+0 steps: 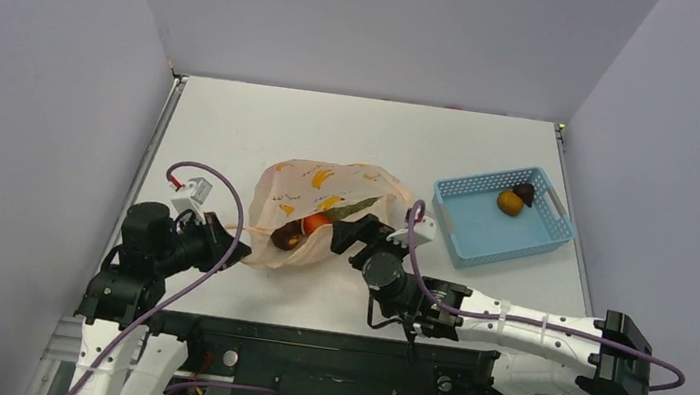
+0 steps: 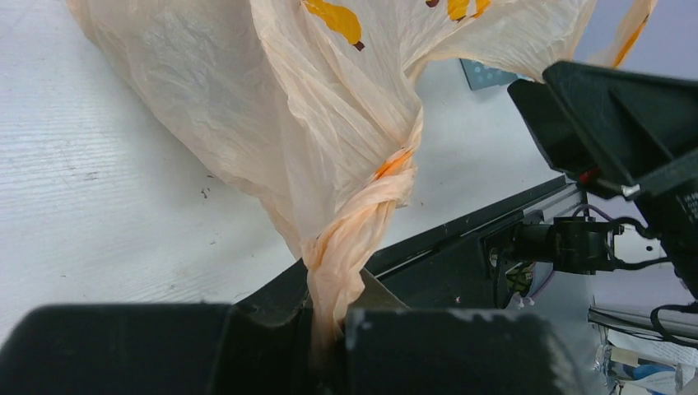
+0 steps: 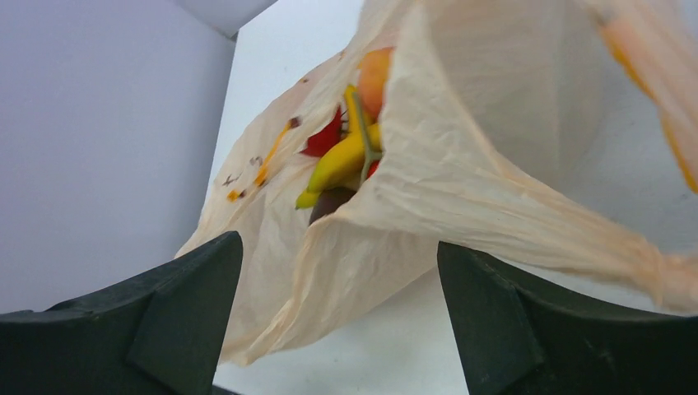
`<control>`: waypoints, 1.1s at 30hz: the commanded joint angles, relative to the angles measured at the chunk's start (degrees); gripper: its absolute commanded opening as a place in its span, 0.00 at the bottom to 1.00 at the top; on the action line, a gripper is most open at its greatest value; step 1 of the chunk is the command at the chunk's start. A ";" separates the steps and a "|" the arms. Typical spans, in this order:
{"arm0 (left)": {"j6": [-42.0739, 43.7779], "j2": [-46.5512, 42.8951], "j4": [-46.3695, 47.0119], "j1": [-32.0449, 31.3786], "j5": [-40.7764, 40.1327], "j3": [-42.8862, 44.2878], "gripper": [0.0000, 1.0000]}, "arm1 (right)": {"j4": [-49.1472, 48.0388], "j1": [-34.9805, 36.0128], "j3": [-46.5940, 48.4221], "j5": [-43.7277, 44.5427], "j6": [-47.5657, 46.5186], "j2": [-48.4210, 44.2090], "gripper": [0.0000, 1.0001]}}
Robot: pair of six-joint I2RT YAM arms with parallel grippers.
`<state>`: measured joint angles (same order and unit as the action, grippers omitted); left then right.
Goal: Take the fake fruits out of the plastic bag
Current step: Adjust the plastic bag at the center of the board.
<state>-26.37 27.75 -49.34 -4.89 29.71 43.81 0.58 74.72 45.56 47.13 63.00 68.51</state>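
Note:
The plastic bag [image 1: 326,195] lies left of the table's centre, its mouth facing the near edge. Inside it I see a red-orange fruit [image 1: 316,224] and a dark maroon fruit [image 1: 286,238]. My left gripper [image 1: 238,236] is shut on the bag's twisted handle [image 2: 354,247] and holds it taut. My right gripper [image 1: 352,230] is open at the bag's mouth, its jaws on either side of the lower lip [image 3: 387,247]. Through the mouth I see a yellow banana [image 3: 337,163], a red fruit [image 3: 325,140], a peach-orange fruit [image 3: 374,74] and a dark fruit [image 3: 329,204].
A light blue perforated basket [image 1: 511,246] stands to the right and holds an orange fruit [image 1: 510,202] and a dark maroon fruit [image 1: 525,191]. Grey walls enclose the table on three sides. The right arm's black wrist [image 2: 625,123] shows in the left wrist view.

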 commanded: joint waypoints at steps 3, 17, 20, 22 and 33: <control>0.28 -0.79 1.34 -0.03 -2.64 1.35 0.00 | -1.68 -11.34 -3.74 -7.89 2.05 -3.93 0.80; -0.31 -4.21 -1.66 -0.08 -7.00 0.26 0.00 | 5.29 -25.11 -21.15 -4.11 1.41 -16.15 0.00; -1.91 -5.03 -2.70 -0.06 -6.39 -1.12 0.00 | 4.61 -25.54 -24.98 -7.39 -0.65 -17.13 0.00; -4.08 -5.50 -1.40 -0.11 -2.63 -2.45 0.00 | 4.33 -25.56 -26.48 -11.09 -2.98 -15.99 0.00; -12.23 -5.45 6.81 -5.31 9.60 -6.81 0.00 | 12.25 -24.92 -20.59 -31.41 -22.90 -21.68 0.10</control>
<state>-37.08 20.82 -47.64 -8.14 36.45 35.59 8.78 50.04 21.52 23.51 50.28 53.25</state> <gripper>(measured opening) 0.004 0.036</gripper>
